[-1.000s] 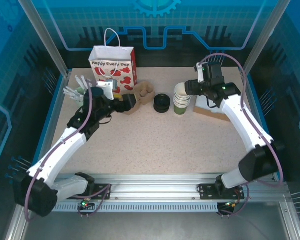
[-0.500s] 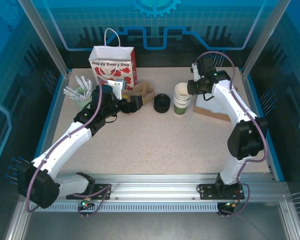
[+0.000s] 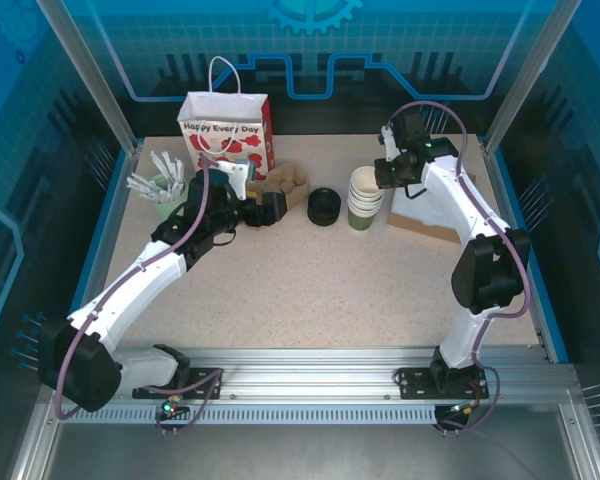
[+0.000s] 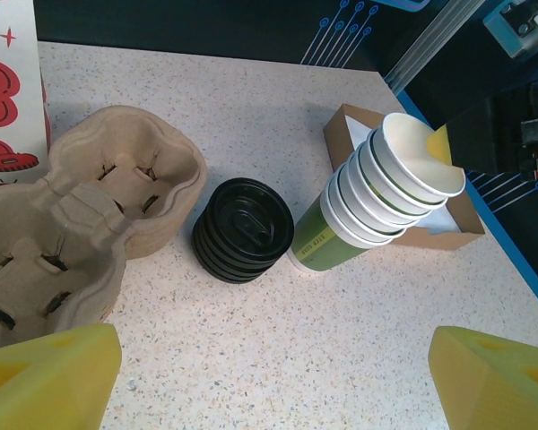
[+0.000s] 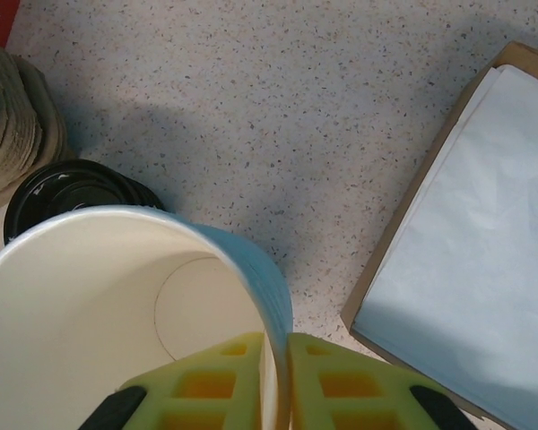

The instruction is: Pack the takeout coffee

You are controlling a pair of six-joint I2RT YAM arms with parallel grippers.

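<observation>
Right of the lid stack (image 3: 324, 206) stood the cup stack (image 3: 364, 198), the paper box (image 3: 425, 218) farther right; the carrier (image 3: 288, 186) lay left, the bag (image 3: 227, 128) behind-left.

The top cup (image 5: 117, 296), white inside and lidless, fills the lower left of my wrist frame. My right gripper (image 5: 276, 345) pinches its rim. The black lids (image 5: 63, 190) are stacked just beside it, at left.

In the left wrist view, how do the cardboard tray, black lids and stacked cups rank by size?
1. Cardboard tray, though it is nearer the camera and cut off.
2. Stacked cups.
3. Black lids.
</observation>
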